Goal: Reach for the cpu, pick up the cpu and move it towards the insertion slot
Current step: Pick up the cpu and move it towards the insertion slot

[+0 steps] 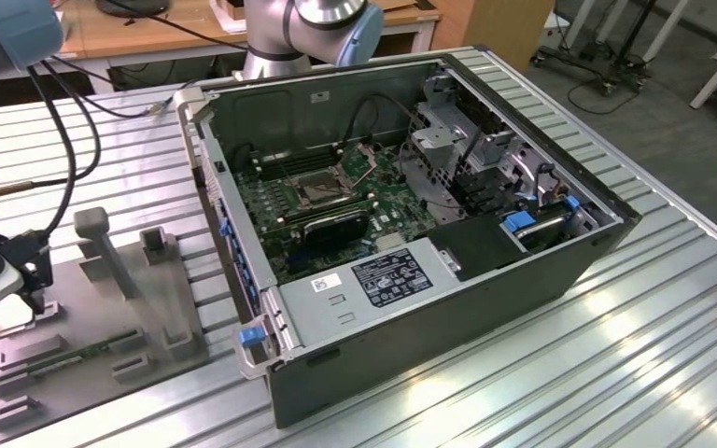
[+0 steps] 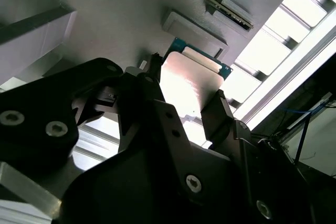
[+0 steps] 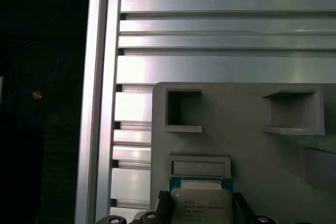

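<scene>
Cpu (image 2: 190, 77) lid gleaming, smooth bright metal, green board edge under it. Tray (image 3: 247, 145) matt grey plastic, faintly grainy. Table (image 1: 558, 373) ribbed bare aluminium, catching glare. Gripper (image 2: 186, 90) matt black. Case (image 1: 321, 322) dull sheet metal.

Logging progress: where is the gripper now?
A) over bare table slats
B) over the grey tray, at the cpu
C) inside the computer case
B: the exterior view has the gripper over the grey tray, and the first wrist view shows the cpu right at it.
</scene>
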`<state>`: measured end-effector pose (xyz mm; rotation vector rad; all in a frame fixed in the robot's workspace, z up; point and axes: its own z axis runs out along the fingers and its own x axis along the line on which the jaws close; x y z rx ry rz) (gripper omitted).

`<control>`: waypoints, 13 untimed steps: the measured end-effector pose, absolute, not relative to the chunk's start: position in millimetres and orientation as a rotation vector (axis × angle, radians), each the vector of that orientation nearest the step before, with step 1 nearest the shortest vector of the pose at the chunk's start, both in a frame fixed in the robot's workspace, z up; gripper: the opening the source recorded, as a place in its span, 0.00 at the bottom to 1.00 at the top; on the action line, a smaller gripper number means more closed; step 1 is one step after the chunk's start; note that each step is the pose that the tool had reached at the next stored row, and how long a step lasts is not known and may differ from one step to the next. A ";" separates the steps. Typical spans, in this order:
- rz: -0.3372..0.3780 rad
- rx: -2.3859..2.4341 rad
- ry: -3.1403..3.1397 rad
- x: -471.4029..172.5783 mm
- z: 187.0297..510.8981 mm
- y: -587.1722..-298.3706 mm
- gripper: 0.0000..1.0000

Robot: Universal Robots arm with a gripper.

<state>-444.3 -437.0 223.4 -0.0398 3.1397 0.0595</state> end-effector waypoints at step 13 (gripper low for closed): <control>0.060 -0.040 3.140 -444.3 225.3 -437.0 0.55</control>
